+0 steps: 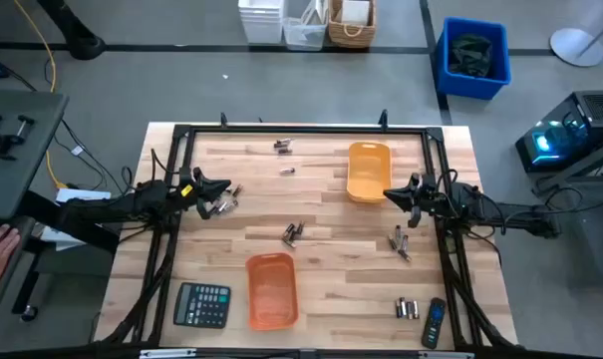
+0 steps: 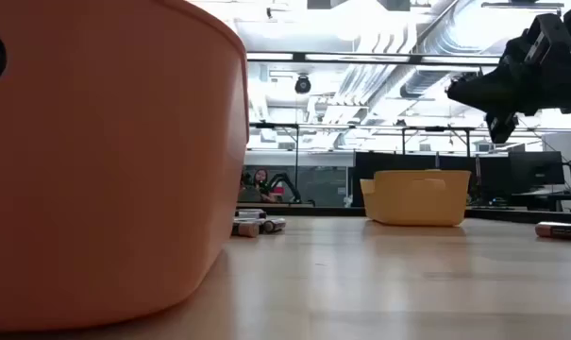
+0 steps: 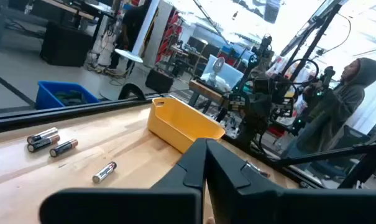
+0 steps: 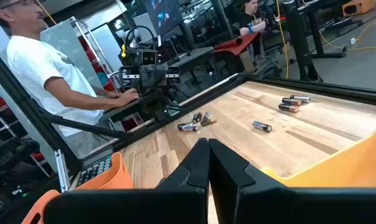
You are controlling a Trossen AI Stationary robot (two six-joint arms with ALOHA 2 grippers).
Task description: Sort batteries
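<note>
The floor (image 1: 132, 80) is grey. A blue bin (image 1: 472, 57) sits on it, past the far edge of the wooden table (image 1: 321, 214). White boxes (image 1: 262, 20) and a woven basket (image 1: 352, 22) stand close by. A yellow cable (image 1: 48, 55) runs over the floor. Big pipes (image 2: 427, 57) and bright lights (image 2: 361, 19) hang under the ceiling. Several people are among the desks.

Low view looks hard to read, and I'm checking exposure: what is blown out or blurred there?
Low view: the ceiling lights glare to white, the near orange tray is a soft blur filling the left, and the right gripper shows as a dark silhouette; the yellow tray is sharper.
</note>
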